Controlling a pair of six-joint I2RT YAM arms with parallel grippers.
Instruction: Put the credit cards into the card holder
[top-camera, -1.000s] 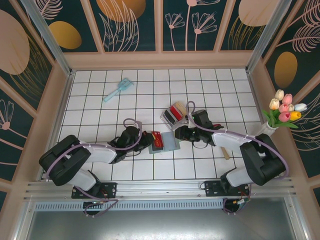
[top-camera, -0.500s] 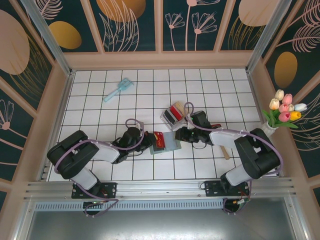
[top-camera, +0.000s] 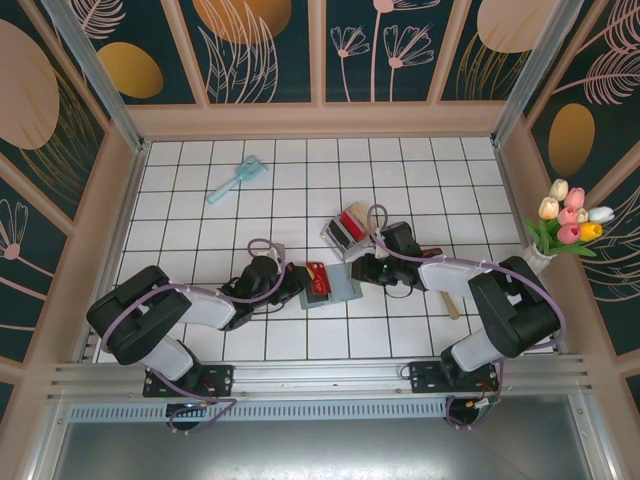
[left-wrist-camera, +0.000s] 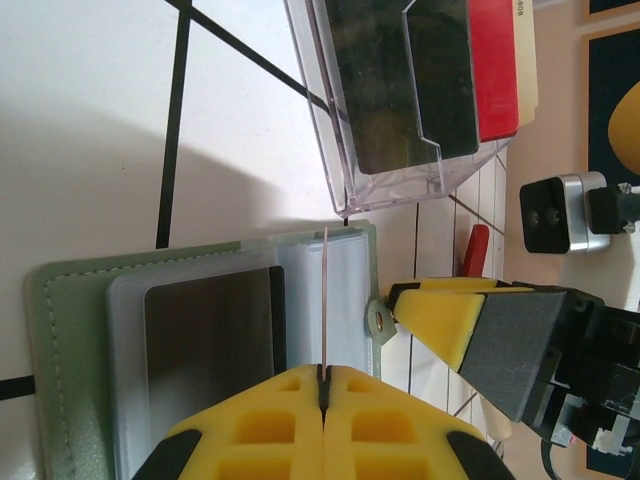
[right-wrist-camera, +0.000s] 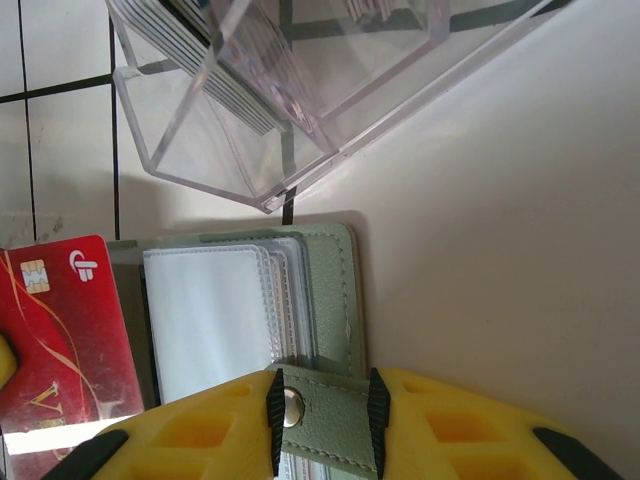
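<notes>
Left wrist: left end effector pinches thin red card; right end effector clamps stitched sage card holder tab.

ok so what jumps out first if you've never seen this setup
In the middle lies a flat sage-green folding card holder: the left hand pinches a thin red plastic credit card edge-on above its pockets, and the right hand clamps its snap tab. Just behind stands a clear plastic box of cards, and pink and yellow tulips sit by the right wall.
</notes>
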